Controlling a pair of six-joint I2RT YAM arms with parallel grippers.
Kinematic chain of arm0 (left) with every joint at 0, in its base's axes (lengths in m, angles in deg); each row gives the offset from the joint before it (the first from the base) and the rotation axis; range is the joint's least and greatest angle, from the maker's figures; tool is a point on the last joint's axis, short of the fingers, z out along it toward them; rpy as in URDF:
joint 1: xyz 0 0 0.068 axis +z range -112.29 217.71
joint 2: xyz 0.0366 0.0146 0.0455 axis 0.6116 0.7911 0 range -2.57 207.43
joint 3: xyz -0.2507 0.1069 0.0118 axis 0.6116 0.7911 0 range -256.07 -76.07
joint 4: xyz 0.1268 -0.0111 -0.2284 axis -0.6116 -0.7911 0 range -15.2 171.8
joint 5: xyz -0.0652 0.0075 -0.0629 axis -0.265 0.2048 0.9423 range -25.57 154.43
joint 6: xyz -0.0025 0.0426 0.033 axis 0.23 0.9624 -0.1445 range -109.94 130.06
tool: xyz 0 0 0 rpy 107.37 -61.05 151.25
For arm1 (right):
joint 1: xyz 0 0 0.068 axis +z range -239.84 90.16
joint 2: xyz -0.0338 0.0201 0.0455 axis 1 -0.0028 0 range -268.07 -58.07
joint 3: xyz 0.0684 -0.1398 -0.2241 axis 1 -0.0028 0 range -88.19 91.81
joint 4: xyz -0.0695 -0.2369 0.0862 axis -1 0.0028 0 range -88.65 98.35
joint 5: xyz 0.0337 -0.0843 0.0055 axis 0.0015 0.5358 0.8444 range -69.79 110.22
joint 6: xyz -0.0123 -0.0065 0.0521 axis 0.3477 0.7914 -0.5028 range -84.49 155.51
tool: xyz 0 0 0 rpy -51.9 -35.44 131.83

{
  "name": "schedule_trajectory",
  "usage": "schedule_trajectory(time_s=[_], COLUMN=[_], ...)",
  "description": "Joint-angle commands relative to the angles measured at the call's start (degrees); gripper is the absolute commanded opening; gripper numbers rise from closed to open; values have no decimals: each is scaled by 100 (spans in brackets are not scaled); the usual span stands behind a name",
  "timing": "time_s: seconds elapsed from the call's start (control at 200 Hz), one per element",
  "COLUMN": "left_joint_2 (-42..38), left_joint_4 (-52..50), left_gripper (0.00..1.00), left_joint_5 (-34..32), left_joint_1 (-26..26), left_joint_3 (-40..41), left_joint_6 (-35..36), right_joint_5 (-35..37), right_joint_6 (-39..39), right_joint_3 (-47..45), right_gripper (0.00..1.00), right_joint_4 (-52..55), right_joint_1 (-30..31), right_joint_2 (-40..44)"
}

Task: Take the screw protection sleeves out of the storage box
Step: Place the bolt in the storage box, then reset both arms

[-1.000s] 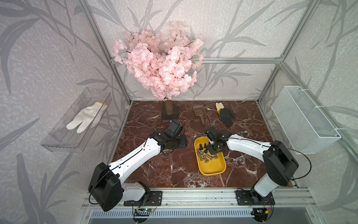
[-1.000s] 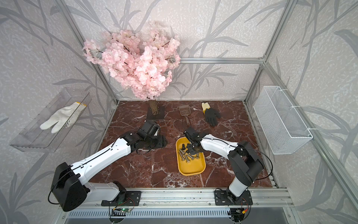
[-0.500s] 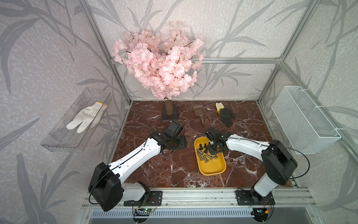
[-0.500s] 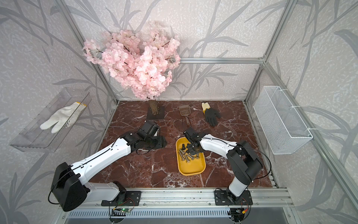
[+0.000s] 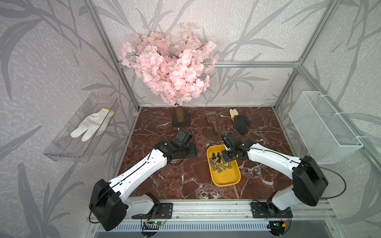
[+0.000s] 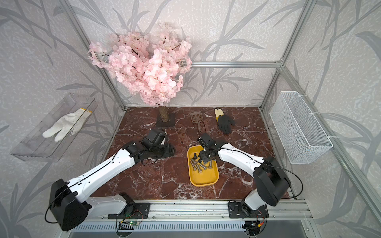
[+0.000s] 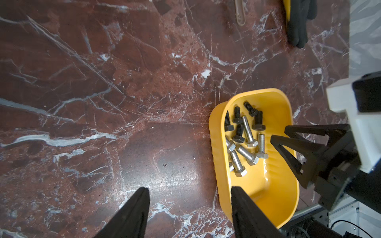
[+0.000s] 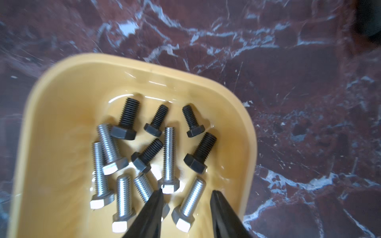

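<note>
Yellow box (image 5: pixel 226 178) sits flat on the desk (image 5: pixel 165 181), lower right of centre in both top views. From there the contents read only as a small dark and grey cluster in the upper half of the box as framed, with the lower half bare yellow. The right wrist view resolves the cluster. Five black sleeves (image 8: pixel 201 153) lie on their sides inside the box toward its rounded end, with silver bolts (image 8: pixel 169 156) beside and among them. On the right end effector (image 8: pixel 186 192) the fingers stand part-way open, with the tips low over the bolts and one bolt lying under the gap. Nothing is gripped. The left wrist view shows the same tips from the side, within the box outline and clear of the sleeves. On the left end effector (image 7: pixel 187 189) the fingers are spread wide and empty over bare desk just beside the box. One finger overlaps the box rim in that view, but does not touch it. The top views show it only as a dark mass left of the box, with the gap unreadable. Only the top views show the pink tree (image 5: pixel 171 68), the clear bin (image 5: pixel 68 148) with a white glove (image 5: pixel 90 126), and the mesh basket (image 5: pixel 323 127).
</note>
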Motion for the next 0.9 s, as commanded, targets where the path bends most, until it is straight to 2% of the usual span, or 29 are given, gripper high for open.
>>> schedule_trajectory(time_s=[0.0,0.035,0.095,0.145,0.2,0.245,0.295,0.335,0.395,0.445,0.52,0.595,0.625,0.655,0.695,0.76,0.845,0.895], left_joint_2=[-850,-1204,-1884,-2448,-2993,-3330,-3573,-3703,-3805,-3869,-3997,-4116,-4103,-4068,-3988,-3625,-2886,-2432], left_joint_4=[76,151,275,326,523,716,919,1148,1596,2129,3334,4914,5727,6234,6448,6912,7246,7284], left_gripper=[66,67,75,85,99,100,100,100,100,100,100,100,100,100,100,100,100,100], left_joint_5=[-621,-894,-1474,-2122,-2931,-3545,-4261,-4867,-5782,-6470,-7146,-7220,-7085,-6898,-6524,-5984,-5516,-4975], left_joint_1=[45,50,60,68,86,111,135,159,199,230,239,270,317,410,591,1166,1969,2320], left_joint_3=[57,170,437,713,1115,1422,1724,2013,2491,2857,3596,4436,4816,5079,5336,5630,5640,5459], left_joint_6=[137,115,130,206,404,683,949,1106,1325,1528,2250,3210,3762,3963,3873,3632,3192,3111], right_joint_5=[-186,-84,332,786,1341,1824,2321,2777,2552,2680,2835,2876,2827,2739,2601,2361,1831,1716], right_joint_6=[26,64,138,286,538,770,1086,913,844,859,920,1064,1145,1200,1230,1274,1199,1272], right_joint_3=[90,-9,-296,-606,-1062,-1429,-1849,-2014,-2241,-2570,-2851,-3236,-3476,-3690,-3996,-4392,-4427,-4413], right_gripper=[46,50,62,78,89,96,99,99,99,99,99,99,99,99,99,99,99,99], right_joint_4=[115,59,-147,-289,-556,-785,-1086,-1265,-1730,-2390,-2992,-3786,-4273,-4776,-5423,-6421,-6901,-7305], right_joint_1=[-19,-24,-17,-34,-83,-166,-315,-492,-984,-1322,-1746,-2082,-2227,-2362,-2552,-2872,-3249,-3312], right_joint_2=[1088,1518,2238,2853,3479,3870,4213,4342,4343,4188,3824,3503,3386,3283,3145,2802,2261,1888])
